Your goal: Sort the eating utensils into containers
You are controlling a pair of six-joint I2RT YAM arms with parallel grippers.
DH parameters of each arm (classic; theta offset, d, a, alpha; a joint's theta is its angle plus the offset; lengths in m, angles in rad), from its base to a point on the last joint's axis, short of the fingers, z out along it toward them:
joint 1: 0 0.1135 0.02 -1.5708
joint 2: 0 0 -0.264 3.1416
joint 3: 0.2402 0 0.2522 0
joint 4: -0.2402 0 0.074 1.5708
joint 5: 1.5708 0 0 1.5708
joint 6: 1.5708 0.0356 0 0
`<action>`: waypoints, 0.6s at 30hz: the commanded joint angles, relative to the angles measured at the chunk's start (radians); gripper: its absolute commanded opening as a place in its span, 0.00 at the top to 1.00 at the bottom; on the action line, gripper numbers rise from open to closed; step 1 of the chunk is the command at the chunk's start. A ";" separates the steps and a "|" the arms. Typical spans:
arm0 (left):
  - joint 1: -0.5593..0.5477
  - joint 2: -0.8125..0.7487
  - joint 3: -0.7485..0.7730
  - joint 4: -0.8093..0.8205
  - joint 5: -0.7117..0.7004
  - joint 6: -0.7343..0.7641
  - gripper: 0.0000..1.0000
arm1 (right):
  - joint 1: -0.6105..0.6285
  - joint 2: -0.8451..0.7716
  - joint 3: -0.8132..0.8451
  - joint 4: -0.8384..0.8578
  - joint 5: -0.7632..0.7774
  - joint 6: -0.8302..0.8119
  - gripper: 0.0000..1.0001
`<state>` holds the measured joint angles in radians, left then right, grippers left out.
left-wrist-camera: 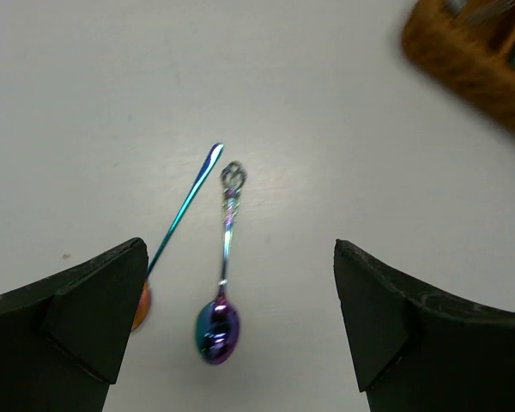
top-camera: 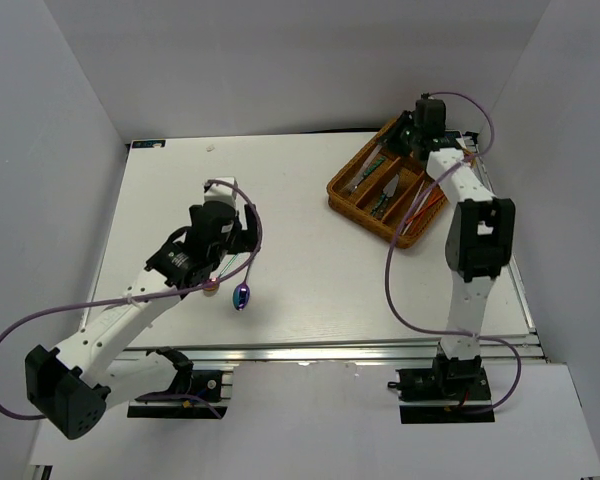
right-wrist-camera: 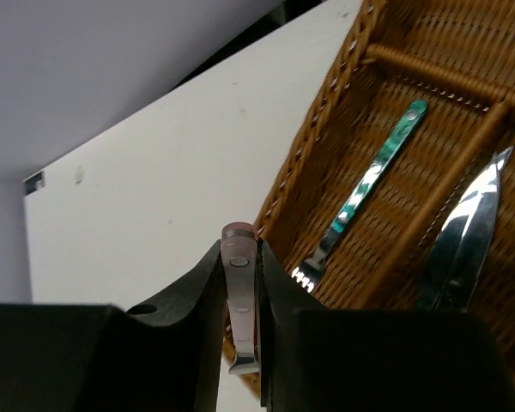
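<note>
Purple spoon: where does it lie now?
In the top view the purple spoon lies on the table, left of centre, by the open left gripper, with a teal-handled utensil beside it.

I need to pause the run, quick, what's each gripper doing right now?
Left gripper: open, holding nothing; the iridescent spoon lies loose below it.
Right gripper: shut on a pink-handled utensil, near the wicker tray rim.

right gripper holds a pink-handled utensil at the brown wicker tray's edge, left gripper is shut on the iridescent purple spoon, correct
No: the left gripper is open, with the iridescent purple spoon lying free on the white table below it, as the left wrist view shows. The right gripper does hold the pink-handled utensil at the edge of the brown wicker tray.
</note>
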<state>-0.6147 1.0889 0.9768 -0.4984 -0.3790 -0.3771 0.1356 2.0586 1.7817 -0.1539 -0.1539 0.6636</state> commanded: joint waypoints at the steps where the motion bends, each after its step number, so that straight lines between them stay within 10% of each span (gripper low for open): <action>1: -0.002 -0.058 -0.088 -0.031 -0.096 0.060 0.02 | -0.016 0.113 0.256 -0.170 0.030 -0.045 1.00; 12: -0.002 0.000 -0.092 -0.046 -0.162 0.050 0.02 | -0.039 0.259 0.326 -0.167 -0.013 -0.002 1.00; 18: -0.002 -0.035 -0.102 -0.045 -0.173 0.047 0.02 | -0.039 0.294 0.408 -0.211 -0.044 -0.010 0.31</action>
<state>-0.6147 1.0908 0.8700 -0.5457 -0.5251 -0.3298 0.0956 2.3287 2.0838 -0.3420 -0.1677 0.6636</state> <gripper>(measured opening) 0.981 0.648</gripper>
